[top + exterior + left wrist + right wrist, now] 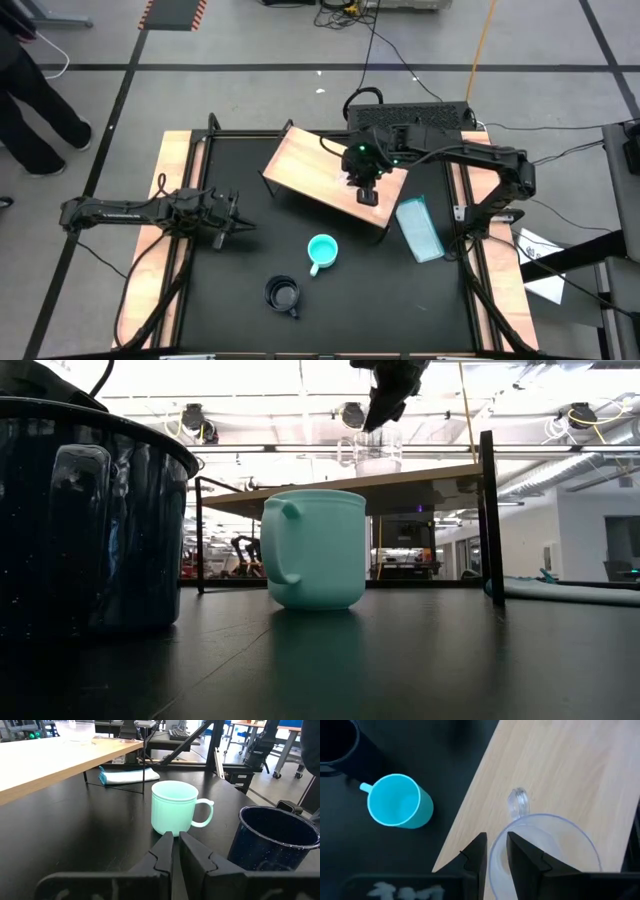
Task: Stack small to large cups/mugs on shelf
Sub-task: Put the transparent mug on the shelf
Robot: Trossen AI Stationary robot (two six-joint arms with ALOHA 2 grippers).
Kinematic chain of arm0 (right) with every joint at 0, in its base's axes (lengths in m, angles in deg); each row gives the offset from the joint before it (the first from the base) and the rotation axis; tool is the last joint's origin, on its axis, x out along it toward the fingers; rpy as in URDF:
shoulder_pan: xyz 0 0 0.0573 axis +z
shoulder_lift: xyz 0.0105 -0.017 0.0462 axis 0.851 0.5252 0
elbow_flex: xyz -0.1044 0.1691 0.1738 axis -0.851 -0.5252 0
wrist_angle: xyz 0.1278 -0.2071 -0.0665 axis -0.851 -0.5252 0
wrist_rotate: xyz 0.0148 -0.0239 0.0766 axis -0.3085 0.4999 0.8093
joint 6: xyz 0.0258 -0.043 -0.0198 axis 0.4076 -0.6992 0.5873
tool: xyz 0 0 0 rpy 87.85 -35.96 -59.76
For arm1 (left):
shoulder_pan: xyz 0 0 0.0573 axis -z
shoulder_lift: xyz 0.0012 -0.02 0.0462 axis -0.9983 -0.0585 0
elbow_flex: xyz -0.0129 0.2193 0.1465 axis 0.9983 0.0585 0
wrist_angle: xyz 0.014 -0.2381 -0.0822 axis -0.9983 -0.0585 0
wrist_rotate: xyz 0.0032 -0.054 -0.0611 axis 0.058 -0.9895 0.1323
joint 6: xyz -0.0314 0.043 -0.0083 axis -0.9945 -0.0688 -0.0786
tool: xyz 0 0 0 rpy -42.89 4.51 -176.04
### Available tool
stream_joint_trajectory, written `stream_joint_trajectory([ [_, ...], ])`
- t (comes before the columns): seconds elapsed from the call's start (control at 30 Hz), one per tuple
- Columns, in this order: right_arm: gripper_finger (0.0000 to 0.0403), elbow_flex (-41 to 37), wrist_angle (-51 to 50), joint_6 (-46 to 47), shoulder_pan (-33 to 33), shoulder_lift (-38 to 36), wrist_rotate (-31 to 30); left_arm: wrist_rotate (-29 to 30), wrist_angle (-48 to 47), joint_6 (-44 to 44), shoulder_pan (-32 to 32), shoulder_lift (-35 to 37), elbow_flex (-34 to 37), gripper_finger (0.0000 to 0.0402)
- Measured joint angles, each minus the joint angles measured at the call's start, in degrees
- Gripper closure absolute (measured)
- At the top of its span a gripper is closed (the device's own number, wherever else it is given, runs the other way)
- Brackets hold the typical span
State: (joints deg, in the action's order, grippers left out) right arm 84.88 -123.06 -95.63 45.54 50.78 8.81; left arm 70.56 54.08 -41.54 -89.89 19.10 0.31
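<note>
The small clear cup [547,845] stands upright at the near edge of the wooden shelf [320,165], and also shows in the low view [376,446]. My right gripper [496,842] is above it, pointing down and slightly open astride its rim. The turquoise mug [321,250] stands on its base on the black tabletop in front of the shelf. The black mug [283,294] stands nearer the front edge. My left gripper [174,842] is shut and empty at the table's left, pointing at the turquoise mug [175,810]. My right gripper is slightly open around the clear cup's wall at the rim [495,857], one finger inside the cup [525,855] and one outside [476,854]. The fingers come from above, pointing down. The cup is upright with its base at the shelf top [376,460]; whether it rests there I cannot tell.
A flat light-blue item [420,228] lies on the table to the right of the shelf. The shelf's dark legs [490,520] stand behind the mugs. A person's legs [30,100] show on the floor at the far left.
</note>
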Motion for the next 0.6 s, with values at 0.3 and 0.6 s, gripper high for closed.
stream_joint_trajectory([
  [0.3, 0.0336, 0.00, -0.46, 0.23, 0.01, -3.47, -0.09, 0.00, 0.04, 0.01, 0.02, 0.00, 0.00, 0.0369],
  [0.6, 0.0345, 0.00, -0.97, -0.90, 0.13, -4.61, -0.09, 0.00, 0.04, 0.01, 0.02, 0.00, -0.02, 0.0369],
])
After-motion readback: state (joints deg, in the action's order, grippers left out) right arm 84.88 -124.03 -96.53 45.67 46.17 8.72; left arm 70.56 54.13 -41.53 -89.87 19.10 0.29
